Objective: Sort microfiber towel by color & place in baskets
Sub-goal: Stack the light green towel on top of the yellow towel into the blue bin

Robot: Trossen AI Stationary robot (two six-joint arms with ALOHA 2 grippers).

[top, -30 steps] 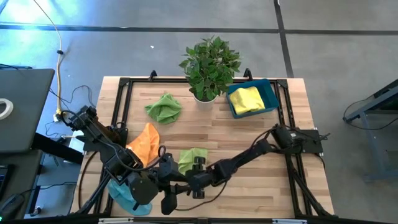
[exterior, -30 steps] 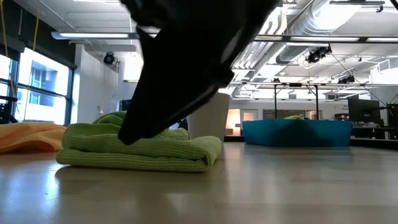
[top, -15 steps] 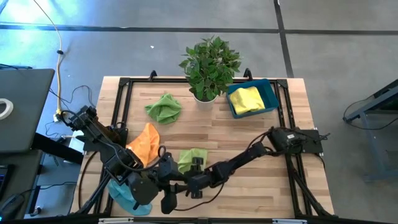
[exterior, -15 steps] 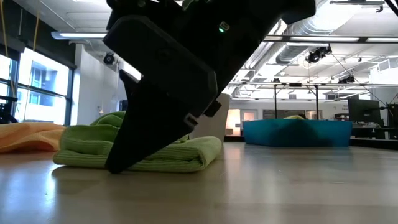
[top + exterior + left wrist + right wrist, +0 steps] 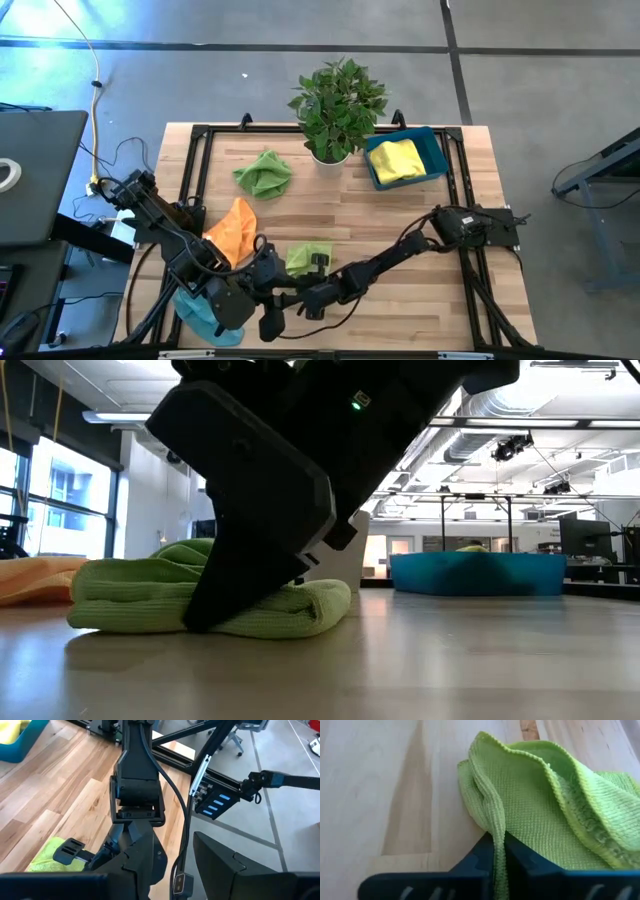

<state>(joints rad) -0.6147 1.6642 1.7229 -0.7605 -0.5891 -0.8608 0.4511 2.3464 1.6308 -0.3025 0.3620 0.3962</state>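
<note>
the lime green towel lies bunched near the table's front edge, soft, light and floppy. the right tool pinches one fold at its edge; likely to drape when lifted.

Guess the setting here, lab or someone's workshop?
Likely a big open robotics lab or industrial hall: exposed ceiling ducts and strip lights in the low view, a concrete floor around the wooden table, and a laptop beside it.

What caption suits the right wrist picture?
Right gripper pinching a fold of the light green towel on the wooden table.
</note>
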